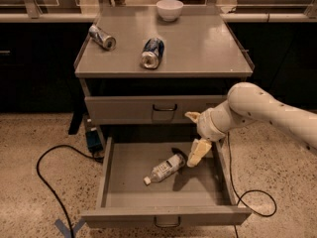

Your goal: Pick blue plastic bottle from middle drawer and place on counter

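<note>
The blue plastic bottle (164,168) lies on its side on the floor of the open middle drawer (128,196), with its white cap pointing to the front left. My gripper (195,135) hangs over the right part of the drawer, just right of the bottle and apart from it. Its cream fingers are spread open and hold nothing. The lower finger (198,153) reaches down beside the bottle's base. The grey counter (200,43) tops the cabinet above.
Two dented soda cans (102,36) (152,52) and a white bowl (169,9) sit on the counter. The upper drawer front (124,110) is closed. Black cables lie on the floor at left (40,180) and right (253,202). A blue object (92,140) stands beside the cabinet.
</note>
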Tool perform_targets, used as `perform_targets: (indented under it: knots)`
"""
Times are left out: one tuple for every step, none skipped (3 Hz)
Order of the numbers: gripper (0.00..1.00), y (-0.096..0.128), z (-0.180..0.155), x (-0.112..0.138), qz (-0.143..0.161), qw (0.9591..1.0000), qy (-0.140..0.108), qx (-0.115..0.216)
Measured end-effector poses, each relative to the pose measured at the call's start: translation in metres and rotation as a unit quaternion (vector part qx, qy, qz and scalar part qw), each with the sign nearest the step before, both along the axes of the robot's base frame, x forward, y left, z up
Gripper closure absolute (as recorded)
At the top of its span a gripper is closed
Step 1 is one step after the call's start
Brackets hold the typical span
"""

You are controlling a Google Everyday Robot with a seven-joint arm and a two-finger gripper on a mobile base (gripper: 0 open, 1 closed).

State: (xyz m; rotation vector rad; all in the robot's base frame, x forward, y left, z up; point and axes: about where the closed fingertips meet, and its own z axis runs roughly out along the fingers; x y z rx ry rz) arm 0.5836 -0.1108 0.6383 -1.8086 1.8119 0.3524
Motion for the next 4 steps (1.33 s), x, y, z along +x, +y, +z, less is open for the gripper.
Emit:
perform_targets:
  knots:
    - [0.00, 0.008, -0.028, -0.001, 0.023, 0.9989, 0.040, 0.007]
    - [0.00, 0.011, -0.034, -0.001, 0.027, 0.9987, 0.043, 0.009]
    - [0.00, 0.010, -0.054, -0.001, 0.030, 0.9982, 0.052, 0.008]
    - [0.00, 0.020, -0.109, 0.010, 0.049, 0.9963, 0.071, 0.006]
